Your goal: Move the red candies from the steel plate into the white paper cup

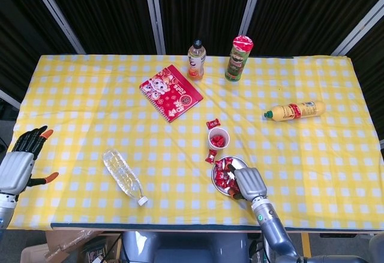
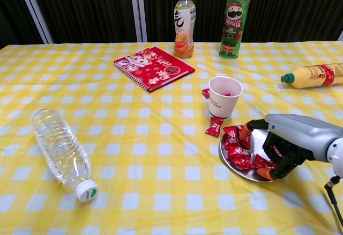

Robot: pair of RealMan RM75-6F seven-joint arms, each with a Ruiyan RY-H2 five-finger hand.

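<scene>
Two camera views show me a worktop (image 1: pixel 90 95) covered in a yellow and white checked cloth. Near its front edge, right of centre, sits a round steel plate (image 2: pixel 242 171) with a heap of red candies (image 2: pixel 240 152) on its left half. My right hand (image 2: pixel 292 138) hangs low over the right half of the plate, palm down, its fingers (image 2: pixel 247 129) curled down toward the candies, orange tips close to the wrappers. I cannot tell whether they are pinching a candy or only touching the pile.

Just behind the plate stands the white paper cup (image 2: pixel 224 96), upright, with some red candies already inside (image 1: pixel 218 140). One stray candy (image 2: pixel 214 126) lies on the cloth between cup and plate, at the cup's foot, and another (image 1: pixel 213 123) lies just behind the cup.

My left hand (image 1: pixel 19 161) shows only in the head view, at the far left edge of the worktop, well apart from everything. Its fingers are spread and hold nothing.

Also on the worktop: a clear plastic bottle (image 2: pixel 61 152) lying on its side at front left; a red notebook (image 2: pixel 153 67) toward the back; an upright drink bottle (image 2: pixel 184 16) and a green crisp tube (image 2: pixel 233 16) standing along the back edge; and a yellow bottle (image 2: pixel 315 75) lying on its side at the right.
</scene>
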